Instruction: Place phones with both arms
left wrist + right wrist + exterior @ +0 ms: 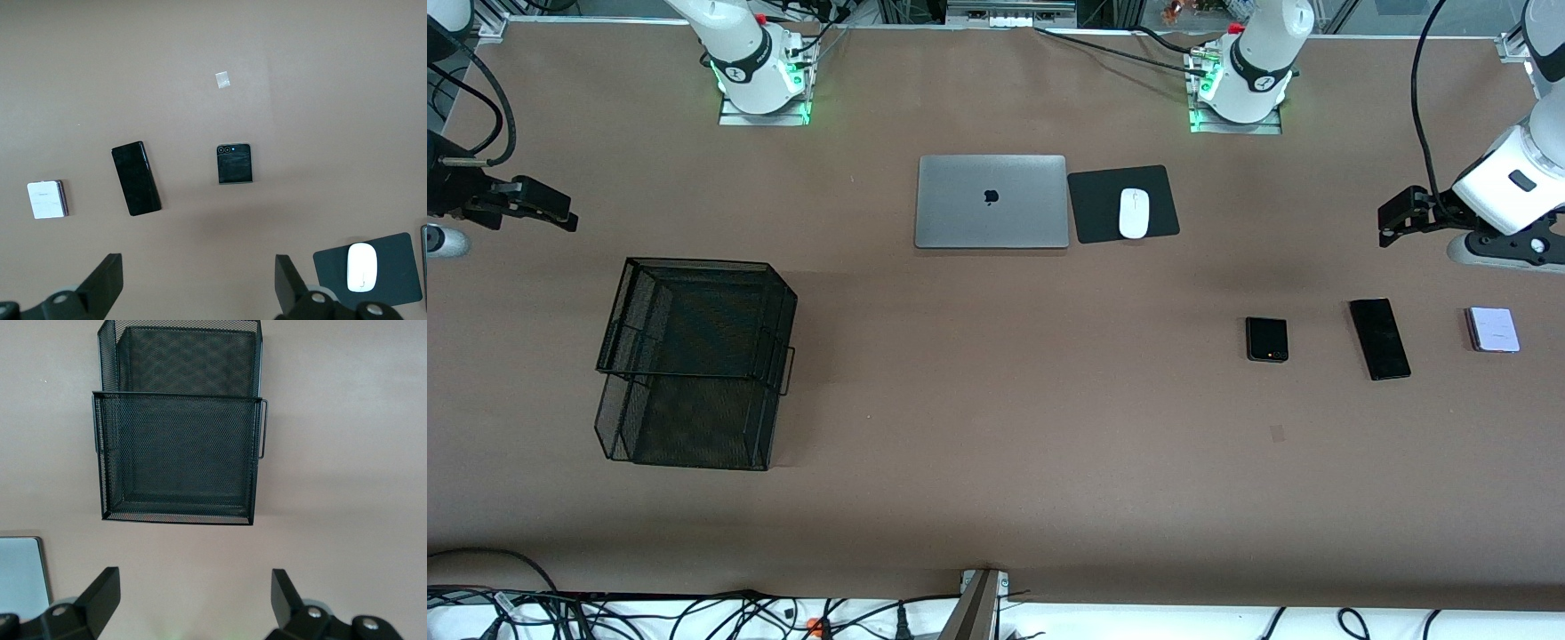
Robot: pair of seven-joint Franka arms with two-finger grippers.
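Note:
Three phones lie in a row at the left arm's end of the table: a small squarish black phone [1266, 339], a long slim black phone [1379, 339] and a small pale lavender phone [1492, 329]. In the left wrist view they show as the small black phone [234, 163], the long black phone [135, 178] and the lavender phone [47, 199]. My left gripper [1392, 220] [198, 280] hangs open and empty above the table, over bare surface beside the phones. My right gripper [551, 210] [195, 597] hangs open and empty at the right arm's end, above the table beside the black mesh basket.
A black two-tier mesh basket [694, 267] [180, 453] stands at the right arm's end. A closed grey laptop [991, 201] and a white mouse [1134, 212] on a black pad [1098, 204] lie mid-table near the bases. A small pale tape mark [223, 79] sits nearer the front camera than the phones.

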